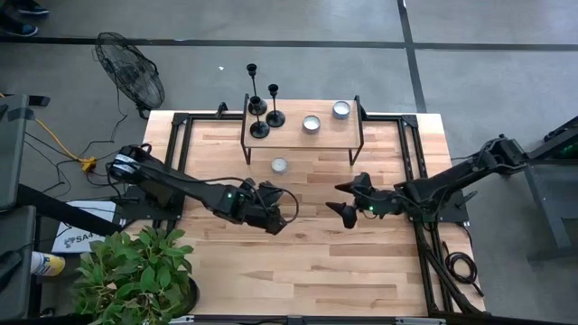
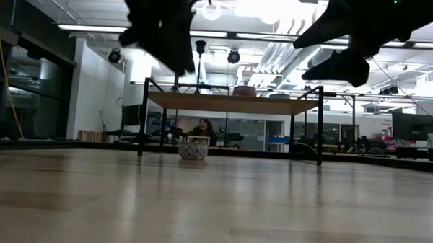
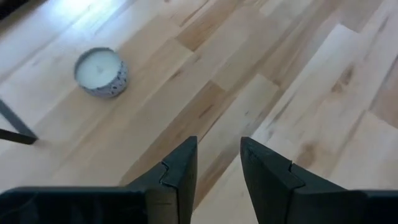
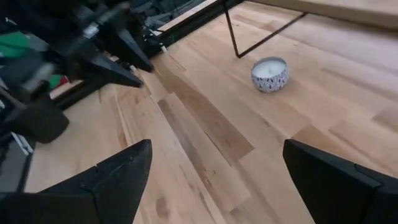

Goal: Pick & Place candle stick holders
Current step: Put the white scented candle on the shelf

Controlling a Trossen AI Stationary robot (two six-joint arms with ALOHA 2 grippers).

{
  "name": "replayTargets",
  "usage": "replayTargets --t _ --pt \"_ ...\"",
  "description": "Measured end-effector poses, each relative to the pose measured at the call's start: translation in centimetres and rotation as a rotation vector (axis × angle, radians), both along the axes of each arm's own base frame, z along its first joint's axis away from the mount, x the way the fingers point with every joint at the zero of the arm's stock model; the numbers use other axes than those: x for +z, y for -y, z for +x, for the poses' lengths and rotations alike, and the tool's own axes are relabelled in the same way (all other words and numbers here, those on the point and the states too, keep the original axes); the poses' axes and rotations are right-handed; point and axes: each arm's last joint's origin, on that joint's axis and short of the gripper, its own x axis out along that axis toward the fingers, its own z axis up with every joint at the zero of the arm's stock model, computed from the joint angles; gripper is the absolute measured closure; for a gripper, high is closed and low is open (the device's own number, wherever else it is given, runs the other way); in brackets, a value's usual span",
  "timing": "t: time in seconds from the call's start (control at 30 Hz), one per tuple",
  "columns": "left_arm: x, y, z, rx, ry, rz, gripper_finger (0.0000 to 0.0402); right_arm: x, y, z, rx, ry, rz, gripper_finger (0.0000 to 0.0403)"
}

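Three black candle stick holders (image 1: 258,117) stand upright by their round bases on the left end of a low wooden shelf (image 1: 302,135) at the table's far middle; one of their cups (image 2: 199,47) shows in the low view. My left gripper (image 1: 287,209) (image 3: 217,149) hovers over the table's middle, well nearer than the shelf, open by a narrow gap with nothing between its fingers. My right gripper (image 1: 338,199) (image 4: 217,155) faces it from the right, wide open and holding nothing. Both hang clear above the tabletop (image 2: 169,33) (image 2: 342,50).
A small patterned tin candle (image 1: 279,165) (image 3: 99,71) (image 4: 269,73) sits on the table just in front of the shelf. Two more tin candles (image 1: 312,124) (image 1: 340,109) rest on the shelf's right half. A potted plant (image 1: 135,271) stands at the near left corner.
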Motion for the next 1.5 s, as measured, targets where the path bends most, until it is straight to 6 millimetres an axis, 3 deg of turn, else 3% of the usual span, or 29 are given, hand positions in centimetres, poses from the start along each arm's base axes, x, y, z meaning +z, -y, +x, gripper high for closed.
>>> replayTargets --t 0.23,0.47,0.7,0.9,1.5 --pt "-4.6 -0.2 -0.2 0.045 0.154 -0.009 0.0282 0.0 -0.1 0.0 0.057 -0.034 -0.041 0.0045" --pt "-8.7 -0.8 -1.5 0.131 0.334 -0.026 0.0282 -0.5 -0.3 -0.2 0.132 -0.093 -0.021 0.0045" --pt "-10.9 -1.6 -3.0 0.082 0.222 0.141 0.0282 -0.8 -0.2 -0.4 0.148 -0.142 -0.024 0.0045" --pt "-11.2 -2.9 -2.6 -0.011 0.128 0.211 0.0282 -1.0 0.1 -0.4 0.128 -0.156 -0.036 0.0045" --pt "-11.1 -9.4 -1.4 -0.321 -0.086 0.361 0.0282 -1.4 2.5 -0.3 -0.086 -0.176 0.014 0.0045"
